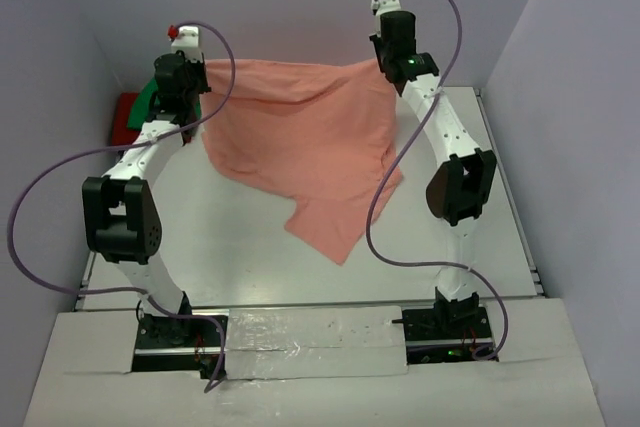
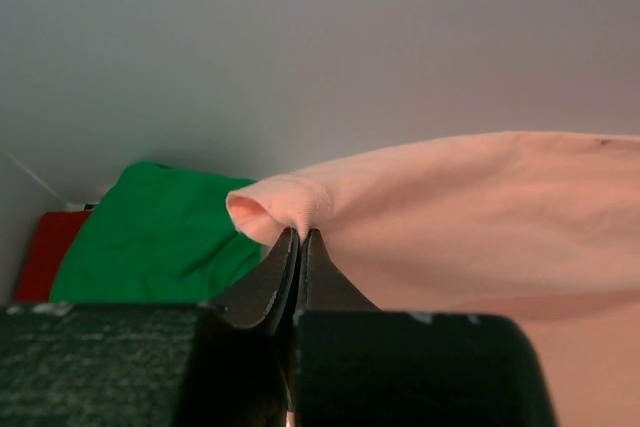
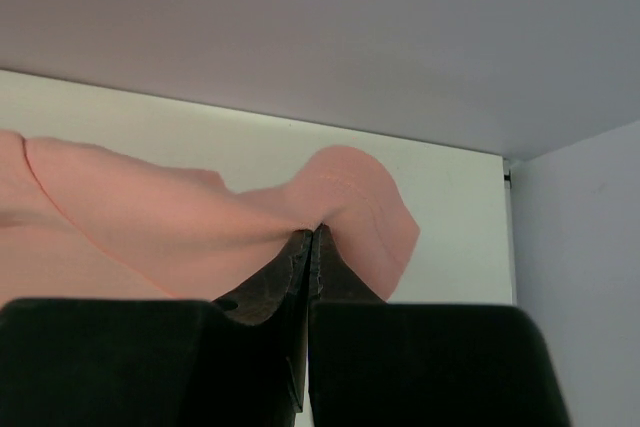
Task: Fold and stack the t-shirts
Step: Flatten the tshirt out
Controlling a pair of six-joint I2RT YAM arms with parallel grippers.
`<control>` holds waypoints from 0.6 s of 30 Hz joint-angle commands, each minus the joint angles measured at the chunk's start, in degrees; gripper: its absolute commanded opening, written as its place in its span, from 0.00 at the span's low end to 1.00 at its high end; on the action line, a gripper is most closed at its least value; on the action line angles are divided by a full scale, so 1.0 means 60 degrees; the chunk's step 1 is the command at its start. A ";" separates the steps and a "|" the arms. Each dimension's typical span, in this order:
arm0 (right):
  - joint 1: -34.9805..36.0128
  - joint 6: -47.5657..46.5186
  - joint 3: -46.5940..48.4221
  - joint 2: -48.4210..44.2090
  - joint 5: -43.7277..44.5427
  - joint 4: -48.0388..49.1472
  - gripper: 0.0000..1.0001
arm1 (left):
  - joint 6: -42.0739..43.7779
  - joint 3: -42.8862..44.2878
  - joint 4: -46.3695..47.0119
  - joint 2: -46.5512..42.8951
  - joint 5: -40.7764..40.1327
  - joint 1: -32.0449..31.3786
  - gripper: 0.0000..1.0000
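The pink shirt (image 1: 300, 142) trails one lower corner on the white counter (image 1: 220, 247) near the middle of the top view. The rest rises toward the far side, probably so the cloth hangs out smooth before folding. The left claw (image 2: 302, 233) is clenched on one top corner and the right claw (image 3: 313, 230) on the other, stretching the edge between them. In the upper left corner, the green shirt (image 2: 160, 232) lies over the red shirt (image 2: 45, 252).
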 commanded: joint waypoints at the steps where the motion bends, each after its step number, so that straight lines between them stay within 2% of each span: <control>1: -0.0054 -0.0323 0.0297 0.0217 0.0505 0.1006 0.00 | 0.0285 -0.0256 0.2393 0.0232 -0.0420 -0.0015 0.00; 5: -0.0171 -0.0384 -0.0144 0.0482 0.1031 0.1666 0.00 | 0.0373 -0.0753 0.3125 0.0644 -0.0931 0.0029 0.00; 7: -0.0215 -0.0180 -0.0129 0.0425 0.1106 0.1521 0.00 | 0.0388 -0.0842 0.3347 0.0689 -0.1196 0.0044 0.00; 9: -0.0259 -0.0047 -0.0799 -0.0013 0.1033 0.1374 0.00 | 0.0345 -0.0901 0.3115 0.0543 -0.1183 0.0146 0.00; 11: -0.0259 0.0070 -0.1764 -0.1314 0.0814 0.1417 0.00 | 0.0242 -0.1032 0.2823 -0.0085 -0.1037 0.0263 0.00; 12: -0.0259 0.0042 -0.2959 -0.2494 0.0712 0.1621 0.00 | 0.0068 -0.1222 0.2284 -0.0784 -0.0760 0.0438 0.00; 14: -0.0259 -0.0002 -0.4586 -0.3745 0.0681 0.1914 0.00 | -0.0022 -0.1747 0.1682 -0.1665 -0.0451 0.0658 0.00; 15: -0.0245 -0.0061 -0.5017 -0.4969 0.0667 0.1959 0.00 | -0.0036 -0.1925 0.1461 -0.2656 -0.0334 0.0703 0.00; 17: -0.0244 -0.0339 -0.5605 -0.6016 0.0827 0.1858 0.00 | -0.0022 -0.2320 0.1050 -0.3700 0.0135 0.0762 0.00; 18: -0.0230 -0.0426 -0.5622 -0.6833 0.0915 0.1785 0.00 | -0.0080 -0.2366 0.0657 -0.4677 0.0209 0.0747 0.00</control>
